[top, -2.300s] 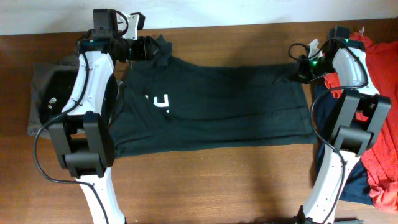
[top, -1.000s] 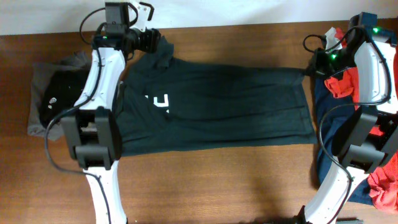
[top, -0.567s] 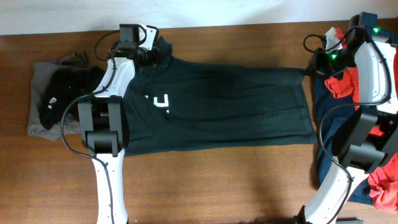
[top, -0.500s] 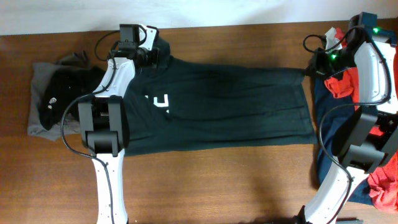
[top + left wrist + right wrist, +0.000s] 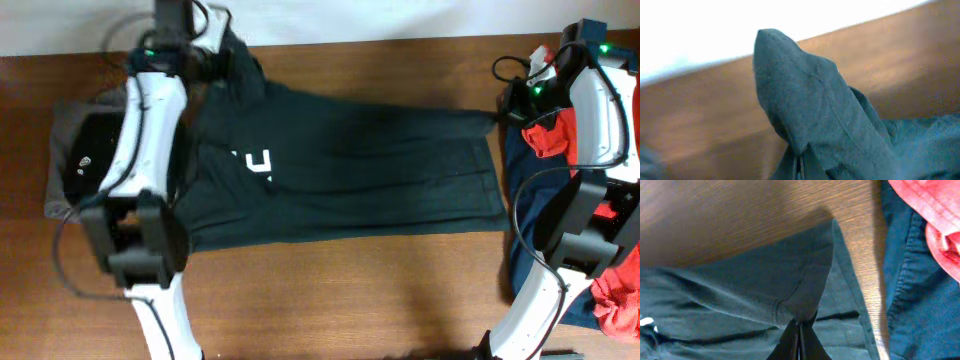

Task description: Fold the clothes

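Note:
A large blackish-green T-shirt (image 5: 350,165) with white letters (image 5: 258,160) lies spread across the wooden table (image 5: 380,290). My left gripper (image 5: 225,65) is at its far left corner, shut on a raised peak of the shirt's cloth (image 5: 805,100); only the thin line of the closed jaws shows at the bottom of the left wrist view (image 5: 800,170). My right gripper (image 5: 500,112) is at the far right corner, with its black fingers (image 5: 812,342) shut on a pinched fold of the same shirt (image 5: 805,290) near the hem.
A grey and black heap of clothes (image 5: 75,165) lies left of the shirt. Red clothes (image 5: 615,250) and a navy one (image 5: 525,255) are piled at the right, under the right arm, and show beside the hem as red cloth (image 5: 930,210) and navy cloth (image 5: 920,290). A white wall borders the table's far edge.
My left gripper has shut on the shirt's far left corner, and the arm has swung left and lifted the cloth. The right arm has risen with its corner.

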Controlling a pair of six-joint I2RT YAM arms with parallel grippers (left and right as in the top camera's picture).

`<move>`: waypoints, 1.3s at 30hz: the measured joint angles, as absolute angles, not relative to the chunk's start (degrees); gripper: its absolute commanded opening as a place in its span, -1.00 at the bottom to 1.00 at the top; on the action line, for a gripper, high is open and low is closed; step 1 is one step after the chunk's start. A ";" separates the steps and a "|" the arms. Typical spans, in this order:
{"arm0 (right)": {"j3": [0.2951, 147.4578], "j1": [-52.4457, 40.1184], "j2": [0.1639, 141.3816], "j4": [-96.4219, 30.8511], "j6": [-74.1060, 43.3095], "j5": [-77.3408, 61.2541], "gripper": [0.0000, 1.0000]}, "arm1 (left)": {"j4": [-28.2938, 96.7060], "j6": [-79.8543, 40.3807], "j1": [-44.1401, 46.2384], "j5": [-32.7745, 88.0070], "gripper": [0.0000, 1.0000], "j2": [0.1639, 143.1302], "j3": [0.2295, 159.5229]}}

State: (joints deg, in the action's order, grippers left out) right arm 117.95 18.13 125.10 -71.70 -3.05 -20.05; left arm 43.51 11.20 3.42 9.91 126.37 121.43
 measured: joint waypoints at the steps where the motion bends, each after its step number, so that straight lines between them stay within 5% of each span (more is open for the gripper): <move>1: 117.95 18.13 125.10 -71.75 -3.18 -19.68 -0.92 | 44.73 11.38 3.42 9.32 -1.00 124.05 122.06; 27: 117.95 18.13 125.10 -80.01 -3.81 -16.86 -0.92 | 82.96 11.62 3.46 6.79 -0.96 118.93 122.67; 39: 117.95 18.13 125.10 -83.35 -3.81 -16.67 -0.91 | 90.35 11.81 3.46 6.57 -0.73 118.93 120.46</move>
